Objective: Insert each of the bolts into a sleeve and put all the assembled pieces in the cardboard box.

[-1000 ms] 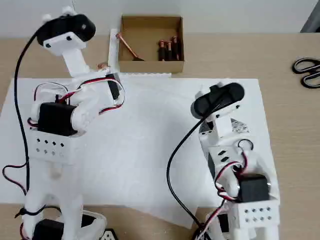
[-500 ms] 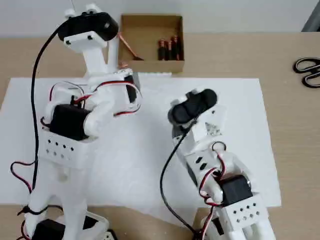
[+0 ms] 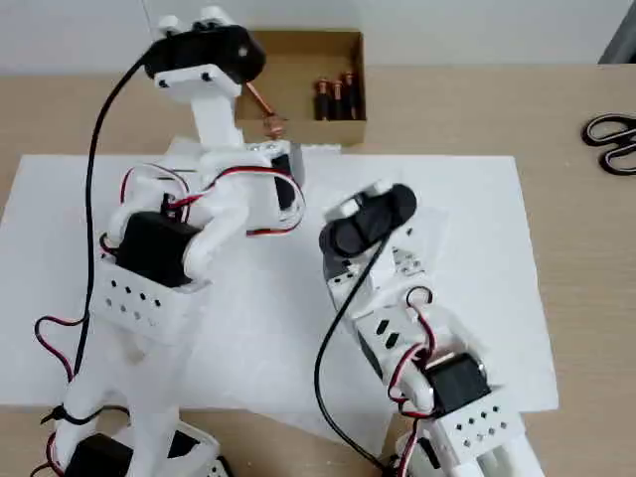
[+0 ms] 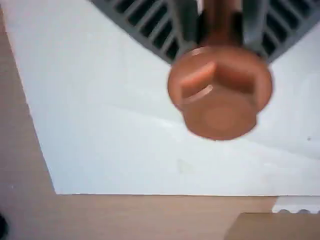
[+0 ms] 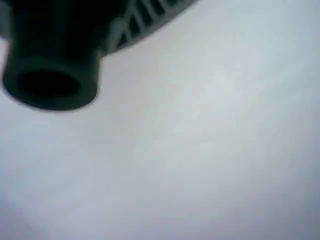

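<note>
Table [image 3: 556, 109]: box [image 3: 293, 84] holds three assembled pieces [image 3: 335, 97]; left fingers [image 4: 183, 22] clamp bolt [image 4: 220, 92], right fingers [image 5: 150, 17] sleeve [image 5: 50, 67].

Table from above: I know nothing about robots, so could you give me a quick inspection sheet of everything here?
Surface: wooden table with a white paper sheet under both arms.
Job's things: cardboard box holding three assembled pieces; two copper bolts; one black sleeve.
Clutter: scissors off the paper, at the table's right edge.
Grippers: left gripper shut on one copper bolt; right gripper shut on the black sleeve.
Cables: a black cable and red and white wires on each arm.
Surroundings: pale wall behind the table.
</note>
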`<control>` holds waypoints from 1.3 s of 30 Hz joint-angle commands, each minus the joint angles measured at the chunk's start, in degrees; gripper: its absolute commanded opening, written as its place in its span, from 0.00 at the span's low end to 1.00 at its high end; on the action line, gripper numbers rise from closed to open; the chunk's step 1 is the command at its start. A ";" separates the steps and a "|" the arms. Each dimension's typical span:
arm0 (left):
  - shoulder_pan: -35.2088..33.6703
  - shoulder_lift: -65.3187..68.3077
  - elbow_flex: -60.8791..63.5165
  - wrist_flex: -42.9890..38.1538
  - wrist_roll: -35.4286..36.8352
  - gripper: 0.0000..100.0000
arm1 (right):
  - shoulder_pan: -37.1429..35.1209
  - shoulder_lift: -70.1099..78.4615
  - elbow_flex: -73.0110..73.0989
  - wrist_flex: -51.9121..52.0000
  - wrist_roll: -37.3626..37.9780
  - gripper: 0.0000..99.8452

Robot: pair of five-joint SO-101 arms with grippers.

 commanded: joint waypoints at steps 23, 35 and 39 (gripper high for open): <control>4.57 -2.64 2.24 -7.38 -0.26 0.00 | -0.48 -14.11 23.56 -22.02 0.53 0.00; -0.26 -17.67 13.32 -12.57 -4.31 0.00 | -0.48 -14.11 23.38 -22.02 -2.73 0.00; 0.70 -18.02 25.45 -22.95 -2.64 0.00 | -2.42 -14.11 23.47 -22.02 -2.64 0.00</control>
